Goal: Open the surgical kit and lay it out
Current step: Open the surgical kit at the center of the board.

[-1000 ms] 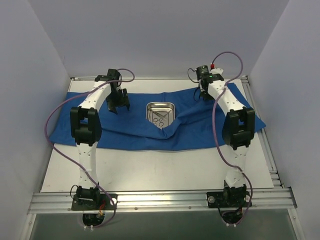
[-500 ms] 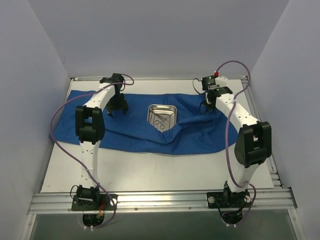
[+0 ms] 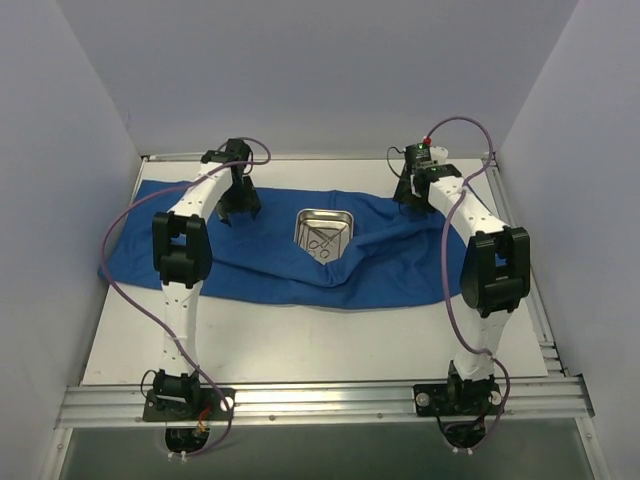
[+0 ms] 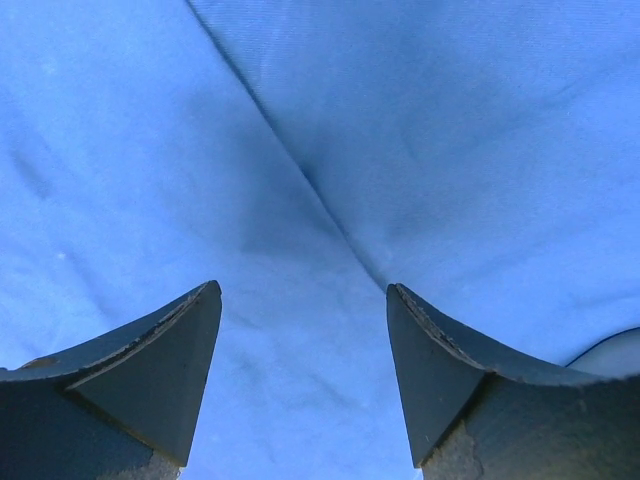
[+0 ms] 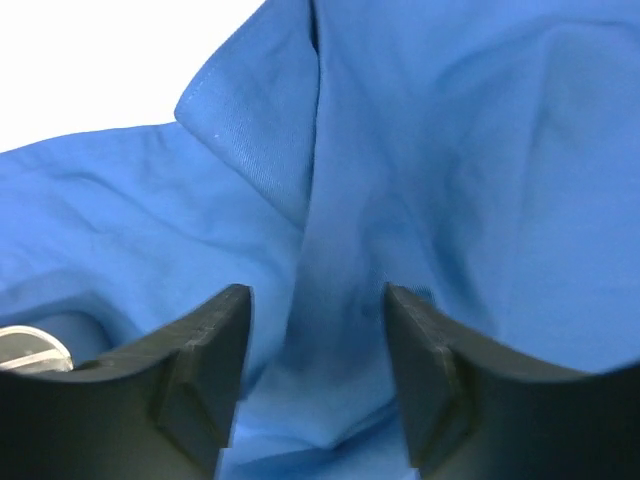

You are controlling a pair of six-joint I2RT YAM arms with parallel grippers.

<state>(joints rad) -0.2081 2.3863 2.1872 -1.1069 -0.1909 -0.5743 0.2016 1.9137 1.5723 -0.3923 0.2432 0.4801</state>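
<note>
Right tool [image 5: 317, 295] has sprung apart over blue cloth wrap [image 3: 260, 265], left tool [image 4: 302, 288] spread, empty

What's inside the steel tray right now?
Thin scissor-like instruments lie in the steel tray; they are too small to count. A fold of the blue cloth covers the tray's near edge, hiding whatever lies beneath it.

Two slim white arms, left arm [image 3: 176, 305] and right arm [image 3: 468, 212], chunky black housings at the joints, purple cables [image 3: 112, 290] looping along each, black bases [image 3: 182, 396], red cap [image 3: 427, 140] by the right wrist, dark wedge-shaped fingers [image 4: 150, 375], edges scuffed pale.
</note>
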